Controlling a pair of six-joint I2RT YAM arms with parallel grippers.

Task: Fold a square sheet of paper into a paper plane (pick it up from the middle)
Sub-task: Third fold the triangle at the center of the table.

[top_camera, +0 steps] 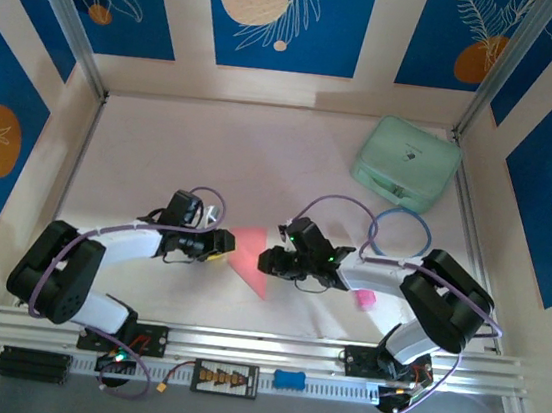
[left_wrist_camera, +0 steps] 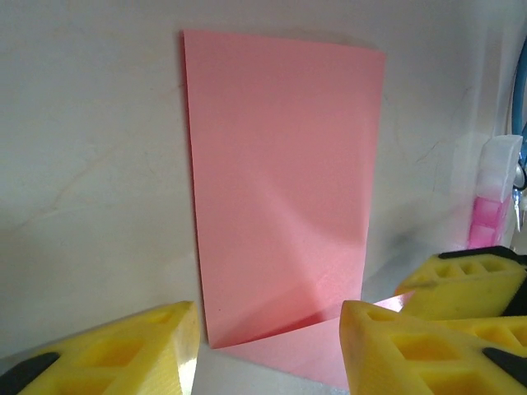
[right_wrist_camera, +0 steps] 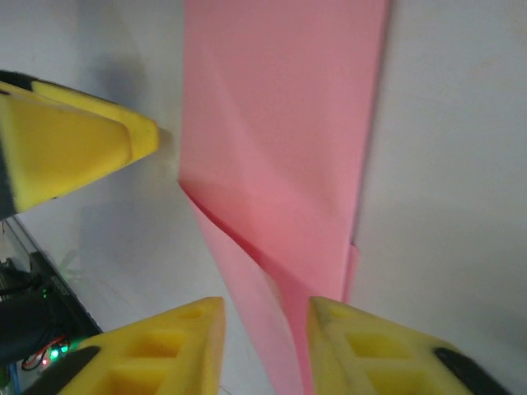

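- Two arms are reaching inward, low over the worktop (top_camera: 162, 152), with their wrists facing each other at its middle.
- I am seeing the left gripper (left_wrist_camera: 270, 329) standing half open, its fingers straddling the near edge of the square sheet of paper (left_wrist_camera: 280, 181).
- The right gripper (right_wrist_camera: 265, 309) is sitting narrowly parted, with the paper running between its fingers, not pinched.
- The sheet is lying between the two grippers, folded over on itself.

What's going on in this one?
Both arms meet in the middle of the table over the square sheet of paper, which lies folded over rather than flat. The left gripper and right gripper both have their jaws apart, straddling the paper's edges without pinching it. No plane shape yet.
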